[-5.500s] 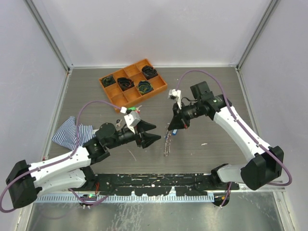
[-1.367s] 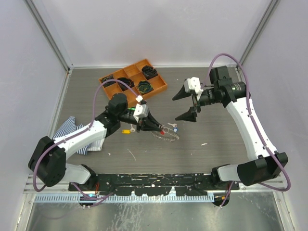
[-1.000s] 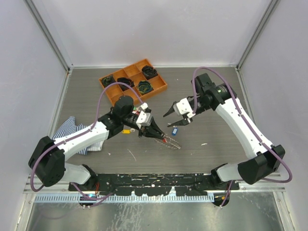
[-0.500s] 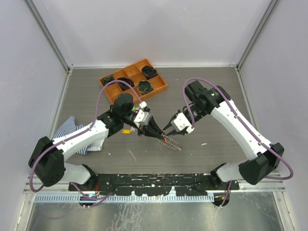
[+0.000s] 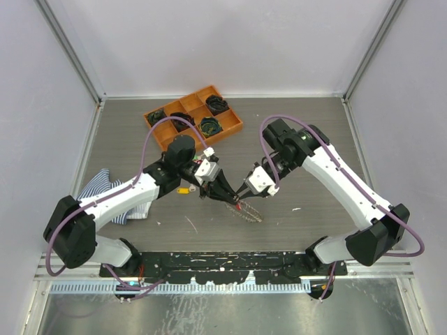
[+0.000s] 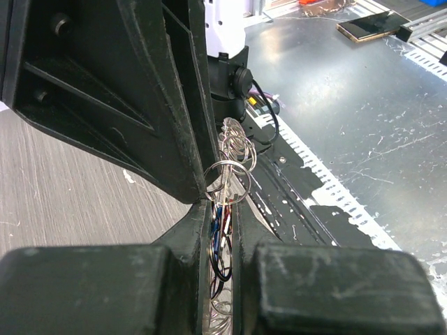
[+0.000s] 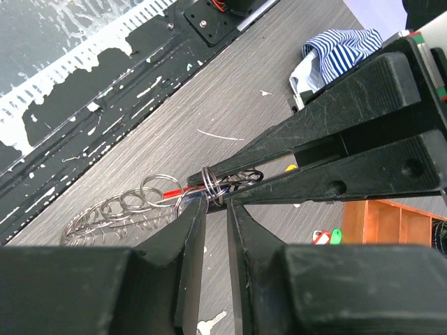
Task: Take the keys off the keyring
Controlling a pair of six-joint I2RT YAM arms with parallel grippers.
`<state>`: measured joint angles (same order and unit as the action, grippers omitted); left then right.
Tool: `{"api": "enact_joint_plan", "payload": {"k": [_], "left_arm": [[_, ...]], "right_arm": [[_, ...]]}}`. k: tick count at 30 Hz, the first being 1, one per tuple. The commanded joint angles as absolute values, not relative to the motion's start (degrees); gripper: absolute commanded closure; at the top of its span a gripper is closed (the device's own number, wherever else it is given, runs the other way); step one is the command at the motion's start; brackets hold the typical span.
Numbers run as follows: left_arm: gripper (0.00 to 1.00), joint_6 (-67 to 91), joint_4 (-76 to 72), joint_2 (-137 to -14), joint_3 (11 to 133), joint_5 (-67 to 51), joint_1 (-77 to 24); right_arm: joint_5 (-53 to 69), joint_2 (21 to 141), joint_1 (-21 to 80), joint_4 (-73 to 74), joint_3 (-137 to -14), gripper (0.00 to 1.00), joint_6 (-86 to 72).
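The table (image 5: 328,123) is a grey wood-grain surface. At the upper centre of the top view an orange tray (image 5: 230,124) is set, and black coiled bundles (image 5: 209,126) are held in several of its compartments. A blue-and-white striped cloth (image 5: 98,190) lies at the left of the frame, partly covered by the left arm. A yellow-tagged key (image 5: 184,189) is seen on the table just below that arm's wrist. A small white fleck (image 5: 296,209) lies right of centre. In the right wrist view a loose key (image 7: 209,324) lies at the bottom edge, and a red and green tag pair (image 7: 326,237) lies just beside the tray corner at the lower right.

The keyring (image 5: 248,208) is found at the centre of the top view, between the two arms. Its string of silver split rings hangs in the air above the table, toward the lower right. A red tag (image 7: 167,190) is seen among the rings.

The jaws of the left gripper (image 5: 230,195) are closed on the end of the keyring. In the left wrist view the rings are pinched between the fingers, together with dark, red and blue pieces.

The right gripper (image 5: 244,195) is brought in from the right, tip to tip with the left. Its jaws are nearly closed, with a narrow gap between them, and one ring (image 7: 211,183) stands at the tips. Whether that ring is pinched cannot be told, as the spot is crowded by both sets of fingertips.
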<state>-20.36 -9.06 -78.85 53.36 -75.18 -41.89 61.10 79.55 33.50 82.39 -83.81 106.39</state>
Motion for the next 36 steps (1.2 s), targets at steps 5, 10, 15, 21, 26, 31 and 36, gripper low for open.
{"api": "enact_joint_plan", "payload": {"k": [5,10,15,21,26,31,36], "left_arm": [[1.0,-20.12,-11.34,-79.05,56.86,-77.71,-41.84],[1.0,-19.95,-11.34,-79.27,57.04,-78.02,-41.91],[0.97,-19.83,-11.34,-79.24,57.04,-77.43,-41.86],[0.6,-18.22,-11.72,-78.05,55.97,-73.96,-41.85],[0.37,-17.49,-14.77,-73.73,51.95,-66.58,-41.86],[0.29,-17.95,-14.33,-64.04,46.25,-53.22,-41.88],[0.28,-10.73,-15.06,-53.58,41.47,-38.67,-44.13]], "right_arm": [[62.74,79.78,35.54,83.41,-86.02,0.81,106.57],[62.73,79.67,36.02,83.41,-86.24,0.87,106.26],[63.06,79.31,36.3,83.7,-85.76,0.99,106.3],[62.05,78.1,36.22,81.72,-84.98,0.99,101.67],[59.29,75.95,35.4,77.23,-83.85,0.99,91.63],[52.91,73.56,35.18,72.68,-83.48,0.99,77.45],[41.7,71.86,35.31,70.93,-84.64,0.99,67.59]]}}
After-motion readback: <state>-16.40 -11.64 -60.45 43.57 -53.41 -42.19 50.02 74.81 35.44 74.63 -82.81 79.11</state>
